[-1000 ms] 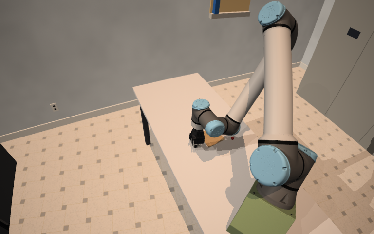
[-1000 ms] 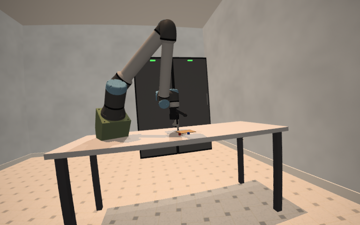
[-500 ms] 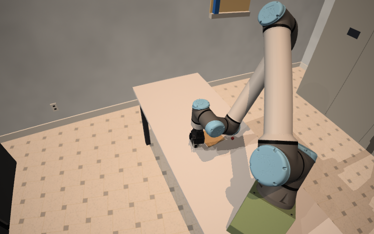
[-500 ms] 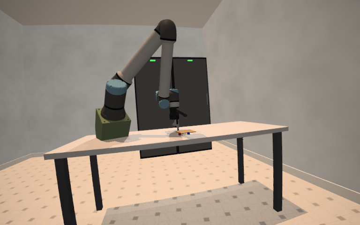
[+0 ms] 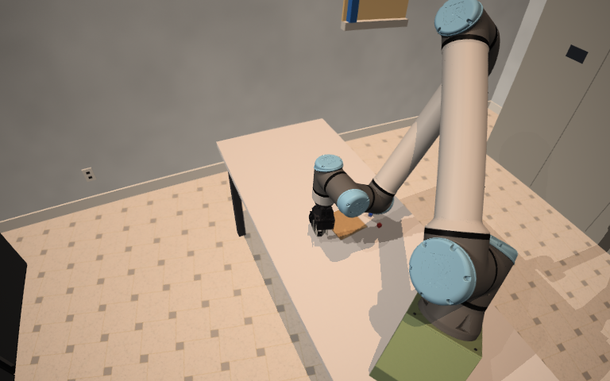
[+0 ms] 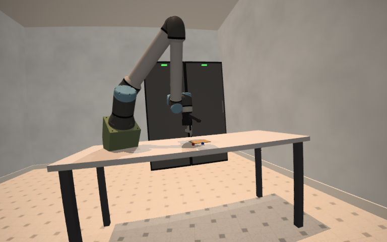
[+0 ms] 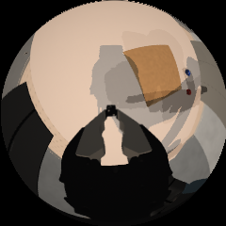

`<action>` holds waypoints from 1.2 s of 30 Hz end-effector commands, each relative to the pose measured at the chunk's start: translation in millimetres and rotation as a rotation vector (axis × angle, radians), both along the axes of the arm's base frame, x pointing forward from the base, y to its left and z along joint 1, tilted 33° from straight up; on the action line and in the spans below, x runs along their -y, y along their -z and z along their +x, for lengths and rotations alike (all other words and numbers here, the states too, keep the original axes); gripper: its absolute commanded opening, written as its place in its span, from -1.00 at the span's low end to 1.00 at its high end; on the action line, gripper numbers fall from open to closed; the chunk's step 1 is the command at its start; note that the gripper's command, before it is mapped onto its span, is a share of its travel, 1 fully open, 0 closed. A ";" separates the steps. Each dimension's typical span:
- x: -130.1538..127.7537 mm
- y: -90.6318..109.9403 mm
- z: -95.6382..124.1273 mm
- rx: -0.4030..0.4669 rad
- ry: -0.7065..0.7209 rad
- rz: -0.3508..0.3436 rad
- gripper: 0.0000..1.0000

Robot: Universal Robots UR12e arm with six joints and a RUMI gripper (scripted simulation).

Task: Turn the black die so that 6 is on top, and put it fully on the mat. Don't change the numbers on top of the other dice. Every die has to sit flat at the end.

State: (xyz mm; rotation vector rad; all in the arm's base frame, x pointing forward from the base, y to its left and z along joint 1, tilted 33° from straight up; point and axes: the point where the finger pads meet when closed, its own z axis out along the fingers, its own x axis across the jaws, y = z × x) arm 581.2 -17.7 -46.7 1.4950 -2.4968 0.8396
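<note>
The black die (image 7: 111,112) is between the fingertips of my gripper (image 5: 319,232) (image 6: 189,136) (image 7: 111,108), which is shut on it. The fingertips are a little above the table, beside the orange-brown mat (image 5: 349,225) (image 6: 202,141) (image 7: 157,75), not over it. A blue die (image 5: 370,214) (image 6: 202,143) (image 7: 187,72) and a red die (image 5: 379,225) (image 6: 193,144) (image 7: 188,92) rest on the table off the mat's far side in the wrist view. The dice are too small to read their numbers. In the top view the gripper hides the black die.
The pale table (image 5: 270,155) (image 6: 264,136) (image 7: 71,52) carries the arm's green base block (image 5: 424,352) (image 6: 122,140). The arm's shadow falls across the table and part of the mat. A dark cabinet (image 6: 204,89) stands behind the table.
</note>
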 end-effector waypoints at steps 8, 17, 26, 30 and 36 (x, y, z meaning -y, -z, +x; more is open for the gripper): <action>-27.7 -45.7 -9.3 0.000 0.001 0.000 -0.99; -37.2 -61.3 -12.7 0.000 0.001 0.000 -0.99; -37.2 -61.3 -12.7 0.000 0.001 0.000 -0.99; -37.0 -61.4 -12.6 0.001 0.003 0.001 -0.99; -35.8 -62.2 -12.4 0.013 0.023 0.005 -0.99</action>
